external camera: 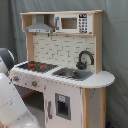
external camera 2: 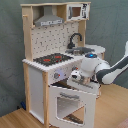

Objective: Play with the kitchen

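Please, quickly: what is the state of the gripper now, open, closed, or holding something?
Gripper: at the top edge of the open oven door of the kitchen; open or closed cannot be told.

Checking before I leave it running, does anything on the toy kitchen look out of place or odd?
Only the windowed oven door of the white and light-wood toy kitchen: it hangs partly open, tilted outward, in the second exterior view. Nothing looks spilled or broken.
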